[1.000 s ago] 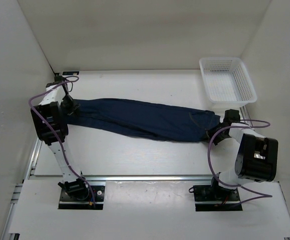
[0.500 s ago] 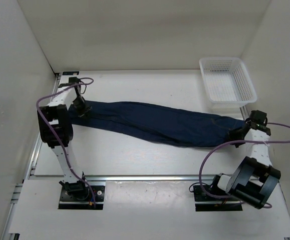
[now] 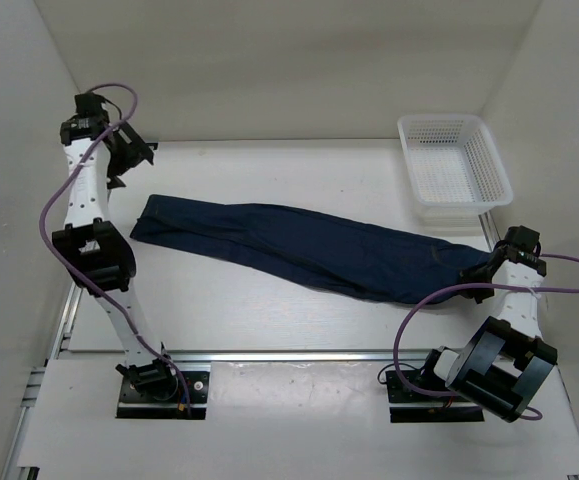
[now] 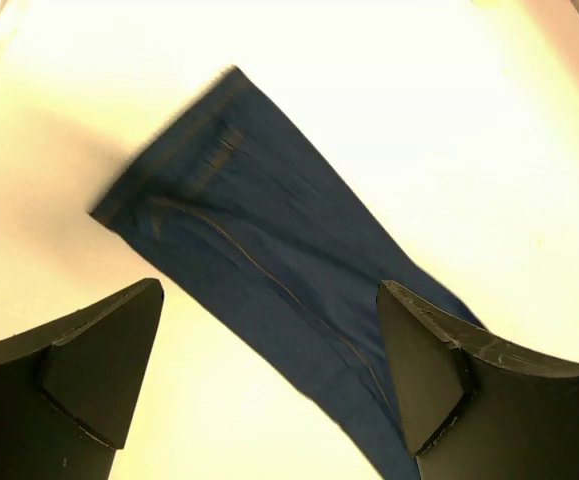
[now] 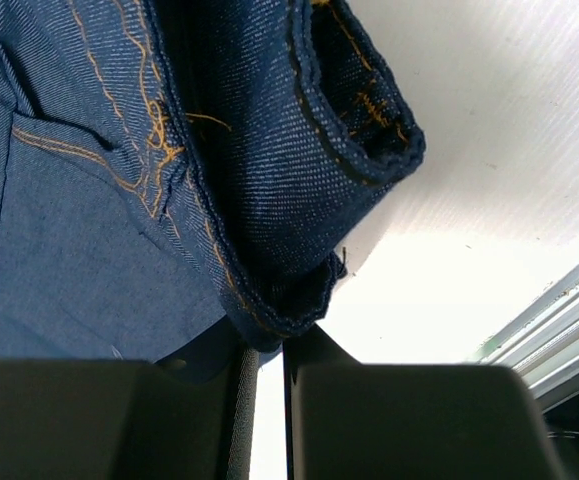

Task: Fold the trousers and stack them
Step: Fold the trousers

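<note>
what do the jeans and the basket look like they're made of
Jeans: dark navy denim, matte. The right wrist view shows a fine diagonal twill weave and orange-brown stitched seams.
Basket: white, probably moulded plastic. Its walls are a stiff, regular mesh of small holes under a solid rim, but it is too small in view to be sure.

Left wrist view: dark navy-blue denim trousers (image 4: 269,250) blurred at their end, cut off by the bottom edge; left gripper (image 4: 269,295) fingers (image 4: 79,390) cropped at both bottom corners. Right wrist view: trousers cropped top and left, denim edge drops behind right gripper (image 5: 266,360) fingers (image 5: 389,420), pinch point hidden. Top view: trouser end by the white table's (image 3: 269,310) right edge hidden under the right gripper; stitching too small.
</note>
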`<move>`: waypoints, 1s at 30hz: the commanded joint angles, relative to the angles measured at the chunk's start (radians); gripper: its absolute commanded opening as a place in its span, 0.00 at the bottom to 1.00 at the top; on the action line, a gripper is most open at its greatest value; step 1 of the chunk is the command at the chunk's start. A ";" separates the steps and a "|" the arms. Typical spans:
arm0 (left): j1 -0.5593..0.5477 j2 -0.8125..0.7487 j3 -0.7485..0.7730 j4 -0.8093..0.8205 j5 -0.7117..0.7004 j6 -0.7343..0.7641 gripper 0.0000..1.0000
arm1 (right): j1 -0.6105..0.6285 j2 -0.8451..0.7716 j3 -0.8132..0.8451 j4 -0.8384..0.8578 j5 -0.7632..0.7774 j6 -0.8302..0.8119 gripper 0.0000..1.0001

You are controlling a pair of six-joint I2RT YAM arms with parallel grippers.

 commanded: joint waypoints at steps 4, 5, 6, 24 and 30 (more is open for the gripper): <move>0.086 0.198 -0.015 -0.083 0.124 0.020 1.00 | -0.003 -0.027 0.025 0.008 -0.051 -0.032 0.00; 0.086 0.212 -0.015 -0.083 0.135 0.020 1.00 | -0.003 -0.027 0.014 0.018 -0.062 -0.032 0.00; 0.086 0.233 -0.026 -0.083 0.135 0.020 1.00 | -0.003 -0.027 0.014 0.018 -0.062 -0.032 0.00; 0.057 0.218 -0.123 -0.024 0.175 0.020 0.37 | -0.003 -0.008 0.005 0.048 -0.091 -0.032 0.00; 0.057 0.175 -0.092 -0.061 0.132 0.020 0.10 | -0.003 -0.008 0.005 0.048 -0.100 -0.032 0.00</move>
